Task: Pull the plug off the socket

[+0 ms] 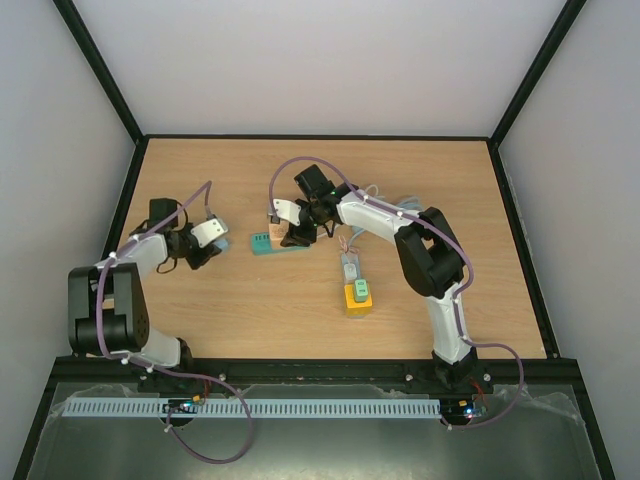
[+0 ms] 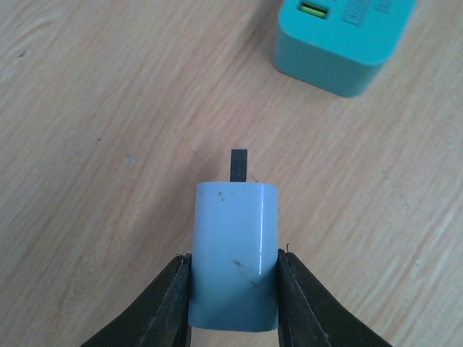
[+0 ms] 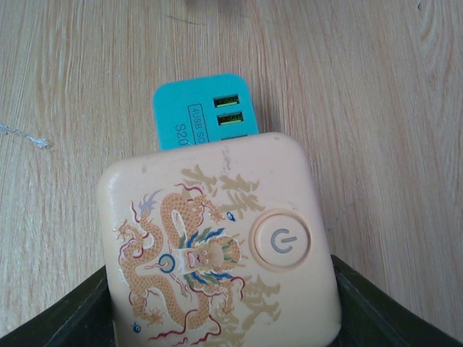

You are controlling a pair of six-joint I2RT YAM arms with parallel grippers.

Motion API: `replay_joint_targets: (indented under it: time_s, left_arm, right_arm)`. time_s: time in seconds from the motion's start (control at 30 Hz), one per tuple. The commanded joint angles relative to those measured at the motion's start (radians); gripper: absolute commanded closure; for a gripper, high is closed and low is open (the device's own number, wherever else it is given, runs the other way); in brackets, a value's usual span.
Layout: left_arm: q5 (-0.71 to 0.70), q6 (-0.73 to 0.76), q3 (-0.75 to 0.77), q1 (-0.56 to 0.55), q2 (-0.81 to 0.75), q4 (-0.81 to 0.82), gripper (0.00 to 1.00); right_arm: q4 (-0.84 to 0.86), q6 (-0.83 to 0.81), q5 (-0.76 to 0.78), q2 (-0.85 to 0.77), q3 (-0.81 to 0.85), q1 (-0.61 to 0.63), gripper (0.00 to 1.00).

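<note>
At the far left of the table, my left gripper is closed tight on the plug, one black finger pressed against each side of its pale body. The plug is out of the socket and I hold it just above the wood. Its single dark prong points right, towards the socket, with bare tabletop between the two (near each other, not touching).

The socket is a teal block lying flat on the table, left of centre, between my two grippers. From my right wrist I can see two yellow-green USB ports on its face, and part of a printed label.

Just right of it, my right gripper stands about half open and has hold of a cube, with a finger on either side. The cube is cream, with a dragon printed on its face and a round power button. The socket's end shows past the cube's far edge. I cannot tell whether the two are joined or only overlap in my view.

Further right and nearer the bases, a small yellow-and-green box lies on the table with a cable at its far end, well apart from both grippers.
</note>
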Motion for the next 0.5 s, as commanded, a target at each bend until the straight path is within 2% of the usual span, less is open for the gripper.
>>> replay_joint_targets:
  time_s: [0.0,0.2,0.47]
  left_arm:
    - [0.009,-0.117,0.001,0.006,0.029,0.112,0.81]
    - [-0.058,-0.275,0.046,0.007,0.102,0.252,0.8]
    - [-0.124,-0.44,0.191,0.027,0.262,0.333,0.78]
  right_arm:
    - [-0.195,-0.02,0.177,0.066,-0.06,-0.014,0.92]
    - [-0.191,-0.017,0.177,0.065,-0.061,-0.015,0.91]
    - [-0.189,-0.015,0.185,0.07,-0.062,-0.014,0.9]
